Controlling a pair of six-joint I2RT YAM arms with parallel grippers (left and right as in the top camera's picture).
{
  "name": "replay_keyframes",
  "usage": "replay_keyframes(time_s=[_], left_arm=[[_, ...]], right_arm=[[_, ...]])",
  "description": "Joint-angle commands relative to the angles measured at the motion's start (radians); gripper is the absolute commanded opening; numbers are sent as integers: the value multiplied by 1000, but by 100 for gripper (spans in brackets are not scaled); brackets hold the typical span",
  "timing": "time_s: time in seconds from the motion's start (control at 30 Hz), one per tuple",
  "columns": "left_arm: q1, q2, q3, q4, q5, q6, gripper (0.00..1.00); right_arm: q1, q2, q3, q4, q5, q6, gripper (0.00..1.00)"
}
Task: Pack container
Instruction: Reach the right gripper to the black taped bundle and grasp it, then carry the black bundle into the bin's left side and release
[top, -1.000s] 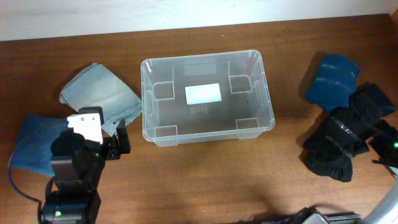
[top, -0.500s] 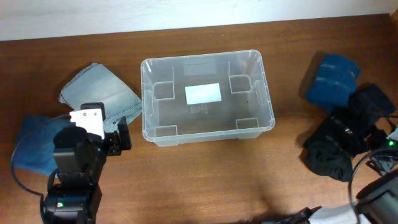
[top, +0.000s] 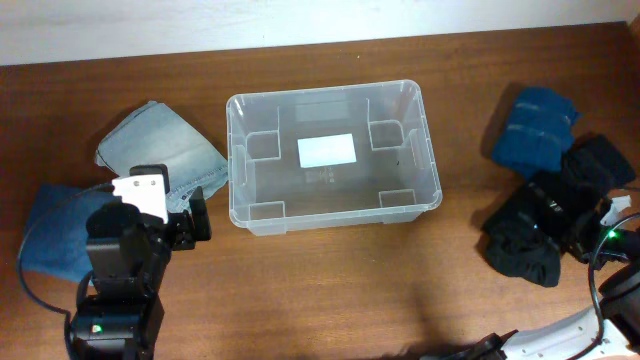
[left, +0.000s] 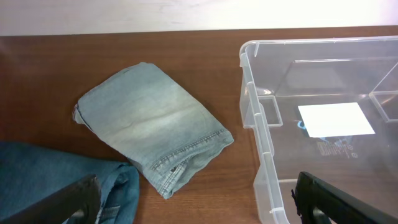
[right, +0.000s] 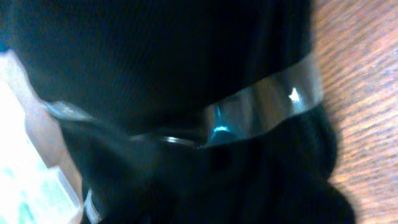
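The clear container (top: 432, 160) stands empty mid-table, white label on its base; its left wall (left: 252, 106) shows in the left wrist view. My left gripper (top: 190, 225) hovers open beside the container's front-left corner, its fingers (left: 329, 199) wide apart over bare wood, holding nothing. A folded light-blue denim piece (top: 160, 150) (left: 152, 124) lies just ahead of it. My right gripper (top: 592, 228) is pressed into the black garments (top: 540, 230) at the right. Black cloth (right: 155, 93) crossed by a shiny clear band (right: 267, 106) fills the right wrist view and hides the jaws.
A darker blue denim piece (top: 50, 235) (left: 56, 180) lies under my left arm at the table's left. A dark blue folded garment (top: 535, 130) sits behind the black pile. A pale wall borders the table's far edge.
My right arm has come in from the right edge and pushed onto the black pile. The left arm crept slightly forward earlier and now holds still.
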Motion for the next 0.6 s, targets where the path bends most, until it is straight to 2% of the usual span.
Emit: replay_keyframes(time_s=[0.0, 0.13, 0.17, 0.37, 0.57], left_arm=[[5, 0, 23, 4, 4, -2, 99], [5, 0, 23, 3, 4, -2, 99], [5, 0, 23, 3, 4, -2, 99], [5, 0, 23, 4, 3, -2, 99], [5, 0, 23, 3, -38, -2, 99]], right_arm=[[4, 23, -19, 0, -55, -6, 17], [4, 16, -13, -19, -87, 44, 10], [5, 1, 4, -46, -134, 43, 4], [74, -122, 123, -193, -213, 1, 4], [250, -322, 298, -328, -211, -28, 4]])
